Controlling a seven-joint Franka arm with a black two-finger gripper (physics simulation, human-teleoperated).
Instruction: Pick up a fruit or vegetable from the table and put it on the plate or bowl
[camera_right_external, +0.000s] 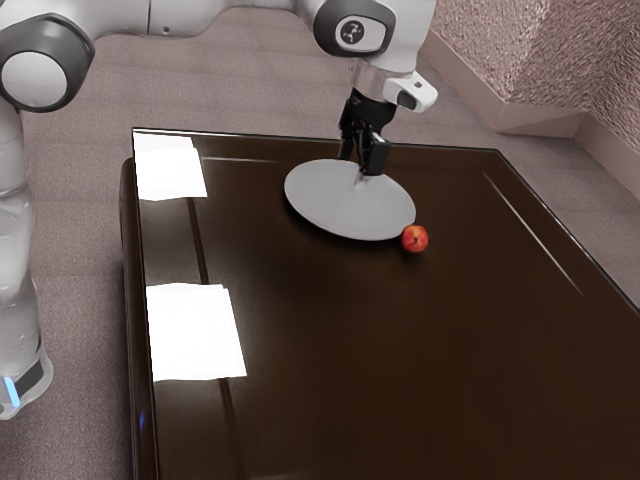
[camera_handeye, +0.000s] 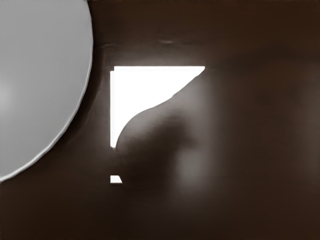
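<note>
Hand (camera_right_external: 360, 167) above plate (camera_right_external: 325, 200), red fruit (camera_right_external: 415, 238) aside.

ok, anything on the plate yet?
No: the grey plate is bare. The gripper hangs above it, hiding a patch near its far rim. The apple lies on the table beside it.

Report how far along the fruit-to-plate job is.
Done: nothing yet. The red fruit lies on the table, just beside the rim of the grey plate, which has nothing on it. In hand: the hand hangs near the plate's far side in the exterior view, away from the fruit. Left: reach the fruit, grasp it, lift it and set it on the plate.
</note>
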